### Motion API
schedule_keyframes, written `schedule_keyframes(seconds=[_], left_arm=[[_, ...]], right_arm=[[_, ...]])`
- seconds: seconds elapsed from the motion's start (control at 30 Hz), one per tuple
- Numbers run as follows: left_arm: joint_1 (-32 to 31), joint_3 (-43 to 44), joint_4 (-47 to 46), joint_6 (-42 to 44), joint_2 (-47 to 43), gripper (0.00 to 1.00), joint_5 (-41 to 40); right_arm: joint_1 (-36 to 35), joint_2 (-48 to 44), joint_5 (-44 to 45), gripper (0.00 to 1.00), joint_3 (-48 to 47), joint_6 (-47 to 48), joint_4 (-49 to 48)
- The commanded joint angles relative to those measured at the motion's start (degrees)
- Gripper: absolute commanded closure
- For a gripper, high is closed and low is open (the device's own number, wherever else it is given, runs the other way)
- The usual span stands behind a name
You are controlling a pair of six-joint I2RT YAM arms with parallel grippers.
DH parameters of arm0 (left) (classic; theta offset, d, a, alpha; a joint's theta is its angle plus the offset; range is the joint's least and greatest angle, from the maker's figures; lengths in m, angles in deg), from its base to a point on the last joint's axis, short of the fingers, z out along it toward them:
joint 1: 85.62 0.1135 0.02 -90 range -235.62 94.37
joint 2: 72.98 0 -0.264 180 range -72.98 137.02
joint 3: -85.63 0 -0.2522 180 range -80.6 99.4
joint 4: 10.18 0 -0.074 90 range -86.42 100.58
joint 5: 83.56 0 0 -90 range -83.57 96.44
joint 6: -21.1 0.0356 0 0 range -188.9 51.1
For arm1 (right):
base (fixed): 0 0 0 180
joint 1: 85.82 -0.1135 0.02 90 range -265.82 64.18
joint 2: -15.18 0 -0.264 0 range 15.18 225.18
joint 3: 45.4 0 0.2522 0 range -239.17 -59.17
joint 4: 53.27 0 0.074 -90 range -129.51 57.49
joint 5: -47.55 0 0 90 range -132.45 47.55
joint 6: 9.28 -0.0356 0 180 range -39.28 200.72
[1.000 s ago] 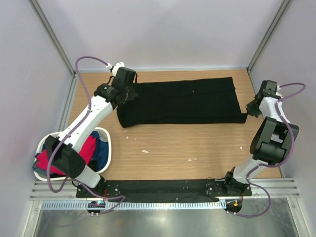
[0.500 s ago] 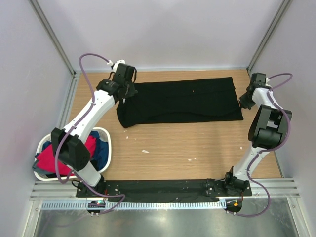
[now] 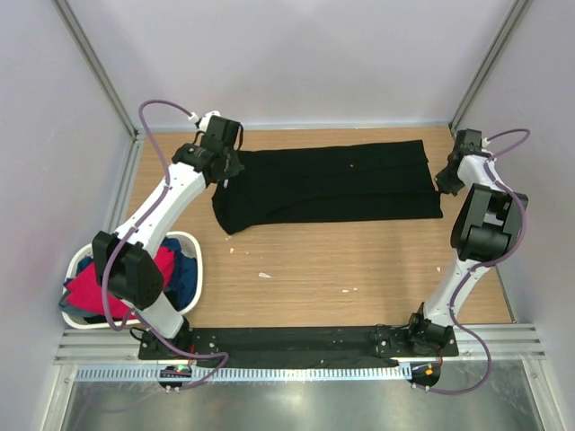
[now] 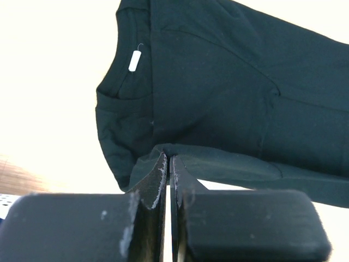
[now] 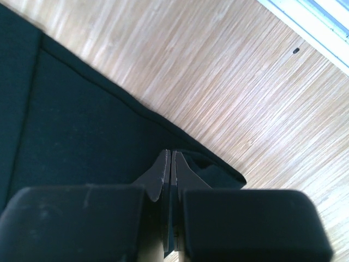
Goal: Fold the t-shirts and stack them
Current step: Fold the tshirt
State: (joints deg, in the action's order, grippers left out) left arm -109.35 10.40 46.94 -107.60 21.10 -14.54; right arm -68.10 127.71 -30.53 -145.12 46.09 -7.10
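Across the far surface (image 3: 359, 269) lies one black t-shirt (image 3: 332, 184), flat. One white basket (image 3: 199, 260) at near left holds one red t-shirt (image 3: 90, 292) and one blue t-shirt (image 3: 184, 274). The left end effector (image 4: 169, 159) hovers empty over the black cloth's collar end, and the right end effector (image 5: 171, 155) pinches its opposite corner, both closed narrow.

Right pincer (image 5: 170, 157) clamps a corner of the black t-shirt (image 5: 82, 125).

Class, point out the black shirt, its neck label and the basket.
black shirt (image 3: 332, 184), top view, middle of the cloth.
neck label (image 4: 134, 60), left wrist view, centre of the tag.
basket (image 3: 200, 265), top view, right rim.
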Motion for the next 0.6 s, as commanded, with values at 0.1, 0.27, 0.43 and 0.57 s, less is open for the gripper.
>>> schedule_keyframes(seconds=[0.1,0.27,0.43,0.57], left_arm=[[0.79,0.67,-3.45,3.18,0.40,1.00,0.76],[0.87,3.04,-5.64,8.19,3.12,1.00,3.04],[0.79,7.25,-7.23,14.87,5.93,1.00,4.80],[0.79,10.77,-7.32,17.34,8.92,1.00,6.20]], right_arm=[[-0.05,1.46,1.97,0.99,-2.38,0.88,-0.06],[-0.14,2.87,1.79,0.99,-2.64,1.23,-0.06],[-0.22,4.10,1.61,0.99,-3.26,1.15,-0.15],[-0.40,5.15,1.70,0.99,-4.05,1.32,-0.15]])
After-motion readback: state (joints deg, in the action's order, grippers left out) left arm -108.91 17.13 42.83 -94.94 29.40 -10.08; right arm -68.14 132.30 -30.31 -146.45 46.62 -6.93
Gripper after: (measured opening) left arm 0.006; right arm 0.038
